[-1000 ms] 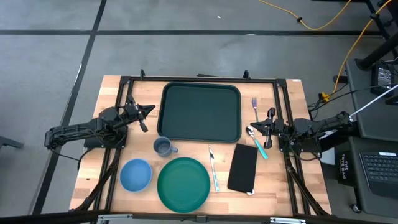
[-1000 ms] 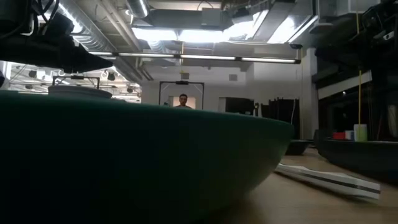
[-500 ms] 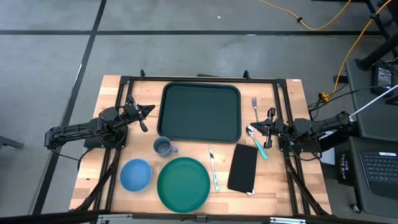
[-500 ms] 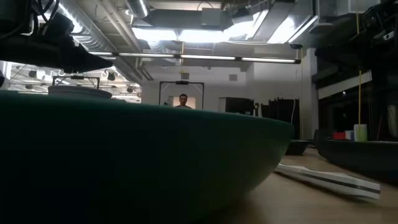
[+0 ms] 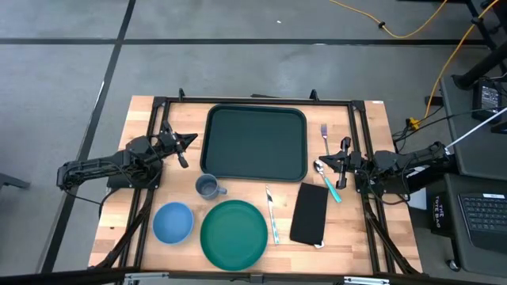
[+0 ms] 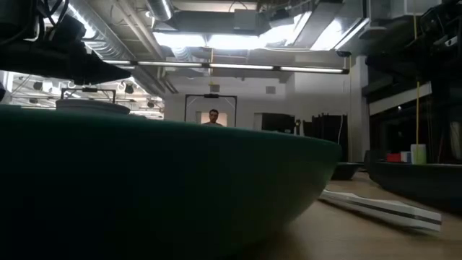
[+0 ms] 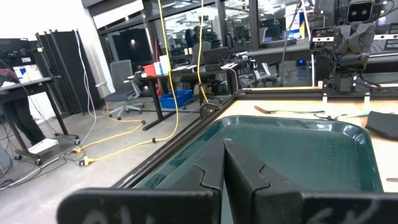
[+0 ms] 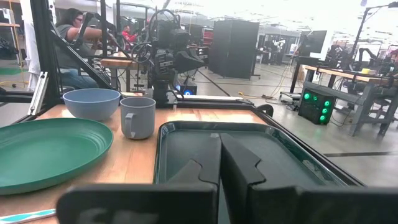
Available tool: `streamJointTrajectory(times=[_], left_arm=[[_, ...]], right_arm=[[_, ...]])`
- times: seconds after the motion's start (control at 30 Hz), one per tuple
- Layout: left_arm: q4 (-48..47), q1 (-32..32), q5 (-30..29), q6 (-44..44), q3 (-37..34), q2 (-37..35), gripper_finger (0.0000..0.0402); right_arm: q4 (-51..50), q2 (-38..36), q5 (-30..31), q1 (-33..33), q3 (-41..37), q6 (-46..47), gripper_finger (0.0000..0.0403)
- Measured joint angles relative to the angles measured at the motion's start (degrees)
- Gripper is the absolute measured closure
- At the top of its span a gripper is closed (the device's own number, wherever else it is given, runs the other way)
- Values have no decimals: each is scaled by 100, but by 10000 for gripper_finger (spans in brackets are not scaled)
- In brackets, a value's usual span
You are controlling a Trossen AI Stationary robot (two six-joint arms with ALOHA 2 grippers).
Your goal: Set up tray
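Wood-topped table (image 5: 142, 237) inside a black frame, grey floor around it, yellow cables off to one side. At the far middle of the table lies the tray (image 5: 256, 142), bare. Nearer the front sit a cup (image 5: 207, 187), a blue bowl (image 5: 173, 222) and a green plate (image 5: 233, 233); a knife (image 5: 272, 215) and a black napkin (image 5: 310, 214) lie beside the plate, a fork (image 5: 325, 139) and spoon (image 5: 328, 180) just right of the tray.

Nothing has changed over the last second: every item lies where it did, and neither arm has shifted. The left gripper (image 5: 184, 141) rests just left of the tray, fingers (image 7: 239, 171) pressed together on nothing. The right gripper (image 5: 342, 164) rests just right of it, over the spoon, also closed and empty.

By my reading the setting-up has not begun; all items remain to be loaded onto the tray.
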Motion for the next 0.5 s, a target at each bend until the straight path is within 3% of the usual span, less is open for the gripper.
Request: streamJointTrajectory(times=[0.5], left_arm=[[0, -1, 0, 0, 1, 0, 397]], right_arm=[[-2, 1, -1, -1, 1, 0, 393]])
